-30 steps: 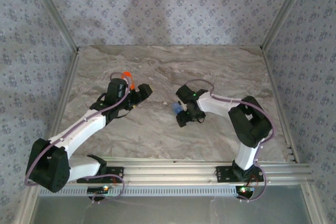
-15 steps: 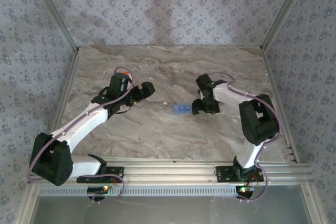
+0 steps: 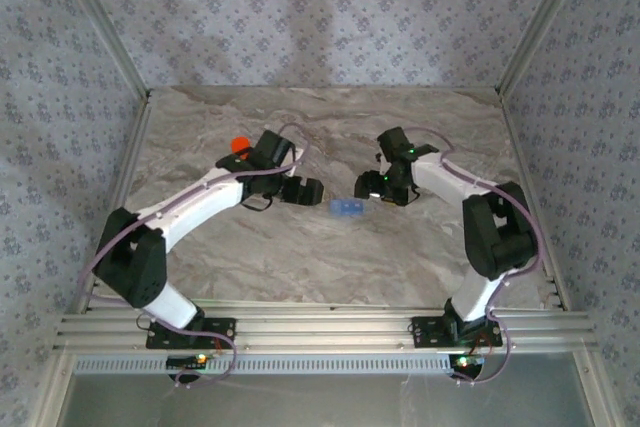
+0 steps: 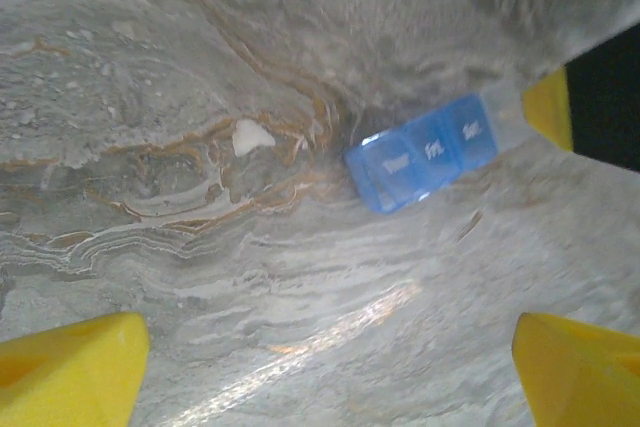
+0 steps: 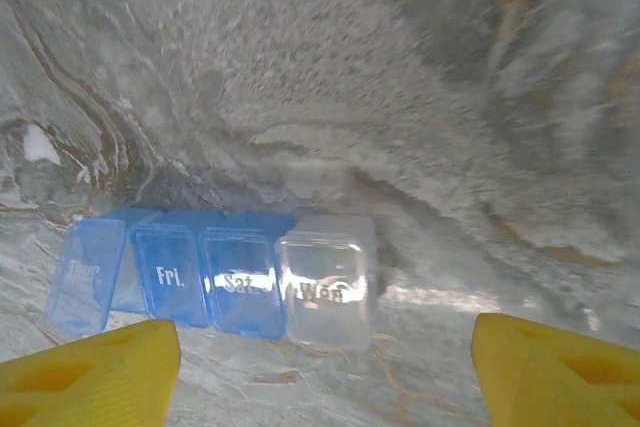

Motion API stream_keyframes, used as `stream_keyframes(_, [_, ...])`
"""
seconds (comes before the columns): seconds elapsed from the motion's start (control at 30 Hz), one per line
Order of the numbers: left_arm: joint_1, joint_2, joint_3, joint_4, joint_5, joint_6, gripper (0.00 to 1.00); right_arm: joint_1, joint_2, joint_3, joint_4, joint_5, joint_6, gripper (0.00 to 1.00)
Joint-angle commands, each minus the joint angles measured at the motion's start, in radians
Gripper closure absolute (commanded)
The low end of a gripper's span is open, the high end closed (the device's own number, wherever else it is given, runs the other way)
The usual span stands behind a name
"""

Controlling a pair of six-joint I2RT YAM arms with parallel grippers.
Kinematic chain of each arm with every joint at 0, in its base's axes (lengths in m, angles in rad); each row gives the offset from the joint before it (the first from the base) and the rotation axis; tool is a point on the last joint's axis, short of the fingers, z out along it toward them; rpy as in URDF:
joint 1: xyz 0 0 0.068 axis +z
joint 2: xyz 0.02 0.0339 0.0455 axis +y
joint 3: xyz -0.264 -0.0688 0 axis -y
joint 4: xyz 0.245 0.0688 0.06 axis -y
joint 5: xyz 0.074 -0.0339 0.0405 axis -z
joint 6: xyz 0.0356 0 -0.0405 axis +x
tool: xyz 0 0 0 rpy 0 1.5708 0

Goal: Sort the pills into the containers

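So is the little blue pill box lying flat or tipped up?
Lying flat. The pill box rests on the table, its lids with Thur, Fri and Sat facing up.

Light is soft and even, glare streaks the marble tabletop [image 4: 330, 322], wrist views blur farther off.

left arm [image 3: 190, 209]: reaches out from its base and bends in toward the middle
left tool [image 3: 308, 190]: points to the right, its two yellow fingers [image 4: 70, 367] spread very wide with nothing between them
right arm [image 3: 450, 179]: goes up from its base, folds at the elbow and reaches in toward the middle
right tool [image 3: 370, 187]: points to the left, with its yellow fingers [image 5: 90, 372] apart and holding nothing
both tools: face each other, near but not touching
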Motion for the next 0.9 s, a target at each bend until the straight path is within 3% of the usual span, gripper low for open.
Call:
stream_keyframes(0.0, [-0.033, 0.039, 0.060, -0.110, -0.064, 0.144, 0.07, 0.028, 0.040, 0.055, -0.001, 0.020, 0.039, 0.21])
stream_keyframes(0.87, [-0.149, 0.270, 0.185, -0.119, -0.118, 0.228, 0.07, 0.040, 0.133, -0.012, 0.003, 0.049, 0.041, 0.23])
